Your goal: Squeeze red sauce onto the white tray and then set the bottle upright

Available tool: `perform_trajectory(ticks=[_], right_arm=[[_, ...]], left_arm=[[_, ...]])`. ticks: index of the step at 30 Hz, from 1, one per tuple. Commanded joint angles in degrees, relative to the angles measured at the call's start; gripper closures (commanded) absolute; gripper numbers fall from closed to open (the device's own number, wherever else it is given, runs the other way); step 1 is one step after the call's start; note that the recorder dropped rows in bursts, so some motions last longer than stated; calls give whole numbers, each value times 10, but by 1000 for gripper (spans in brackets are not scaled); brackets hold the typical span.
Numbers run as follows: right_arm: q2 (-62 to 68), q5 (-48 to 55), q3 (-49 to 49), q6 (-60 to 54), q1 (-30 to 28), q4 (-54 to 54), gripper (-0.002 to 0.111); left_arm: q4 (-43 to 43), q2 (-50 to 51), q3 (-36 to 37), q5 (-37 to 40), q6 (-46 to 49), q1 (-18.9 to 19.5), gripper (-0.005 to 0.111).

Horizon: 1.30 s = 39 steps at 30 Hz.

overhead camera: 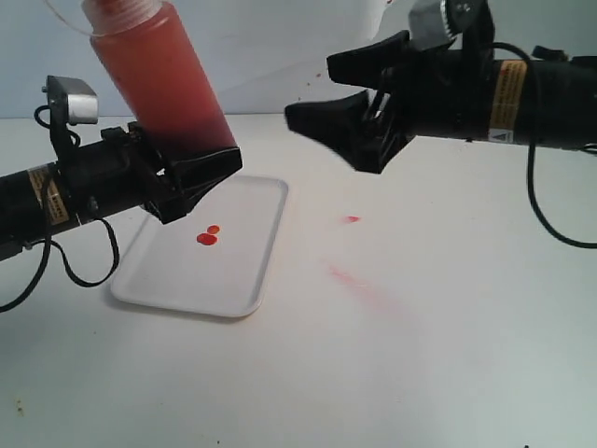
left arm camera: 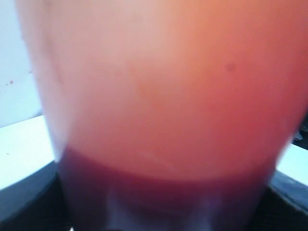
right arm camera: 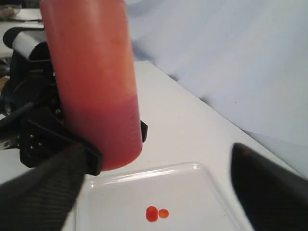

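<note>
Exterior view first: the bottle (overhead camera: 159,79) is up in the air over the far end of the white tray (overhead camera: 252,280), base down and top leaning toward the bench's far left corner. Its nozzle is cut off by the top of the picture.

The left gripper (overhead camera: 196,159) is clamped on the bottle's base, fingers closed against its sides.

The left wrist view gives only a blurred wall of orange plastic, with a darker red band low in the bottle next to the black fingers. No tray shows there.

The right wrist view fills that in. It looks down on the tray's rounded corner and two small round blobs of red sauce (right arm camera: 152,213) touching each other on the white floor, with the bottle's base hanging above and apart from them.

The right gripper (overhead camera: 312,91) is high over the middle of the bench, jaws spread wide, holding nothing and touching nothing.

The tray lies on the left half of the bench. To its right are a faint red smear (overhead camera: 350,277) and a small red spot (overhead camera: 351,218), then bare white surface out to the right and near edges.
</note>
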Motion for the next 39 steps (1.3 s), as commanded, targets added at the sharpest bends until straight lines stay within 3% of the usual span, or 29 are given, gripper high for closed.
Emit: perform_trajectory(ticks=[1, 5, 10, 23, 35, 39], right_arm=[[-3, 76, 0, -52, 49, 57, 3], [-3, 93, 0, -68, 73, 96, 3], [-3, 91, 0, -68, 92, 101, 3], [-3, 103, 0, -61, 118, 101, 3], [-2, 183, -3, -82, 166, 119, 3], [-2, 203, -3, -94, 166, 155, 14]], left_arm=[[-4, -6, -4, -11, 0, -39, 107], [-17, -6, -4, -7, 33, -79, 107], [-54, -6, -4, 56, 56, -104, 107], [-51, -6, -4, 79, 92, -105, 107], [-50, -6, -4, 94, 107, -115, 107], [-55, -6, -4, 94, 133, -141, 107]])
